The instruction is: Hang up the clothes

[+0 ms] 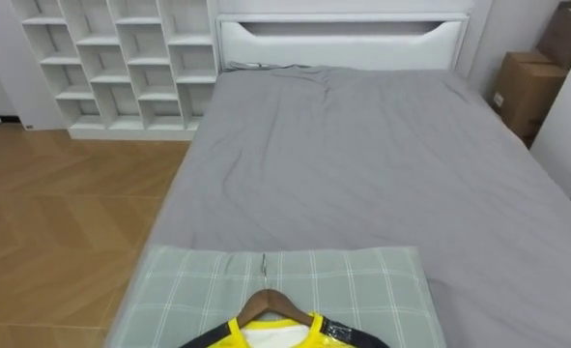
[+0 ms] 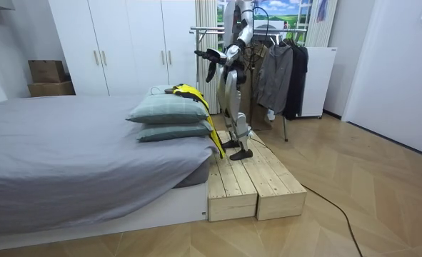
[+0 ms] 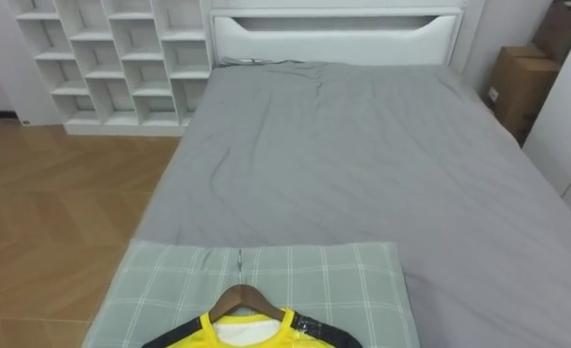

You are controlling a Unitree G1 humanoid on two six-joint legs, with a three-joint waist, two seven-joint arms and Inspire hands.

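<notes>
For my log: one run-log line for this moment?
status: not hung | yellow shirt on wooden hanger, on plaid pillow | robot on wooden platform at bed, clothes rack behind

Bedroom in a home. Grey-sheeted bed [image 1: 362, 164], white headboard [image 1: 338, 39] at the far end, checked pillows [image 1: 285, 285] near. White cubby shelf [image 1: 121, 58] far left, cardboard boxes [image 1: 527, 92] far right. Room view: white wardrobe [image 2: 125, 43], loaded clothes rack [image 2: 278, 68], wood floor [image 2: 368, 171].
</notes>
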